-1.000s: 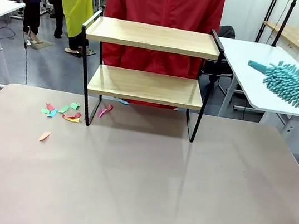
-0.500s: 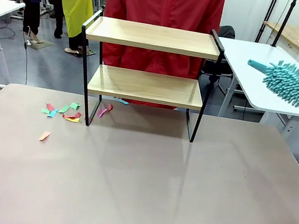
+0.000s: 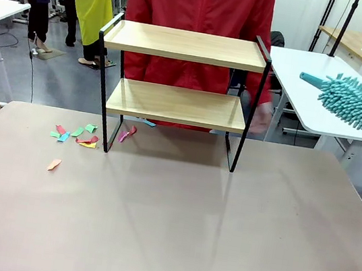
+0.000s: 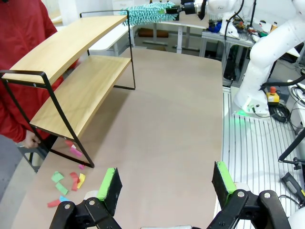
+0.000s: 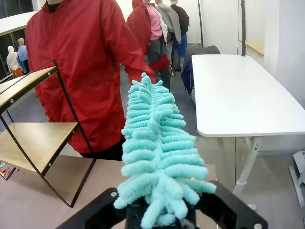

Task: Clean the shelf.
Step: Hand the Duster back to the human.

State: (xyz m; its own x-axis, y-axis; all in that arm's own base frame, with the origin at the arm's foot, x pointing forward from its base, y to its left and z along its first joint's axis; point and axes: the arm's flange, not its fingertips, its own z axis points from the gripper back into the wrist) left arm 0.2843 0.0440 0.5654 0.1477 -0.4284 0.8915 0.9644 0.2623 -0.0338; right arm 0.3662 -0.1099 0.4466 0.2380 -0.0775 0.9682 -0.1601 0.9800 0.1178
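Two-tier shelf [image 3: 182,74] upright at far table edge, before red-jacketed person [image 3: 201,2]. Right gripper [image 5: 159,217] clamped on teal duster [image 3: 360,102], right of shelf. Left gripper [image 4: 167,183] spread wide (nothing held). No readable writing.

Left end effector [image 4: 164,183] spread wide above table [image 4: 171,119], beside shelf [image 4: 71,71].

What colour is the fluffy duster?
Turquoise; the duster shows best in the right wrist view.

No readable text or labels.
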